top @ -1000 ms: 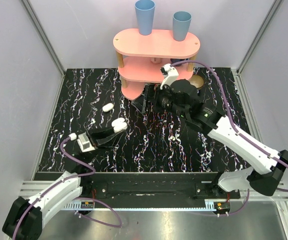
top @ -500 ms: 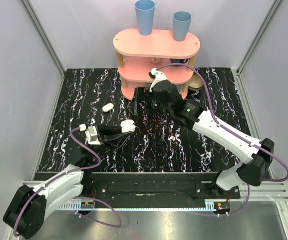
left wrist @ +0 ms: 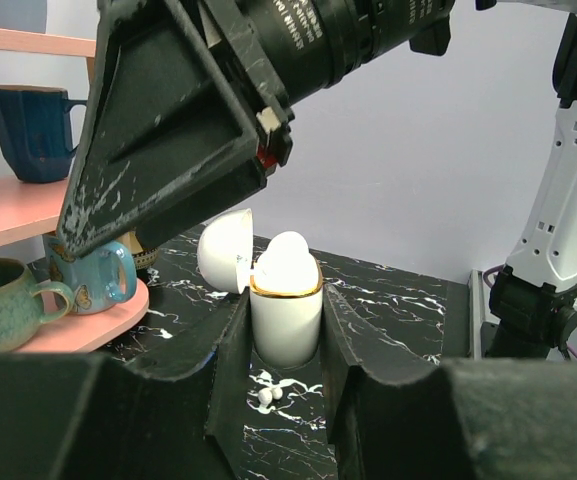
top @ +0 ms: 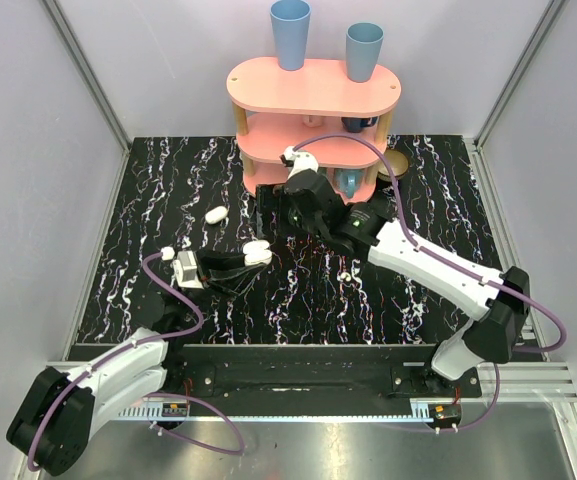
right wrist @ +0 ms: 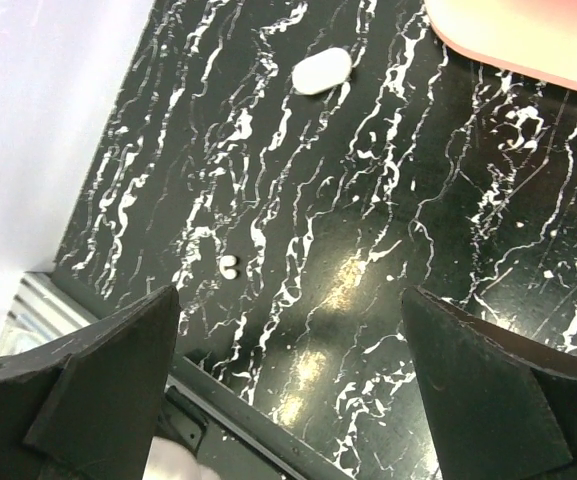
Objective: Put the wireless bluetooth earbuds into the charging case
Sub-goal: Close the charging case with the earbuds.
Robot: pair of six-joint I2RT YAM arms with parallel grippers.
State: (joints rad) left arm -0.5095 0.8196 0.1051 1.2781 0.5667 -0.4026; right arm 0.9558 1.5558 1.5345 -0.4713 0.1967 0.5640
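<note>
The pink three-tier wooden shelf [top: 313, 85] is standing at 12 o'clock on the black marbled table [top: 418, 190]. The left blue plastic cup [top: 290, 30] and the right blue plastic cup [top: 364, 50] are standing on its top tier. The dark blue ceramic mug [left wrist: 26, 130] is sitting on the middle tier. The small white oval pebble-shaped object [top: 216, 214] is lying at 10 o'clock. The small white glossy charging case [left wrist: 286, 320] is sitting upright between the fingers of the left gripper [top: 252, 260], just 8 o'clock of centre. A small white earbud [left wrist: 268, 395] is lying on the table to the right of it. The right gripper [right wrist: 288, 300] is hanging above, toward 12 o'clock.
</note>
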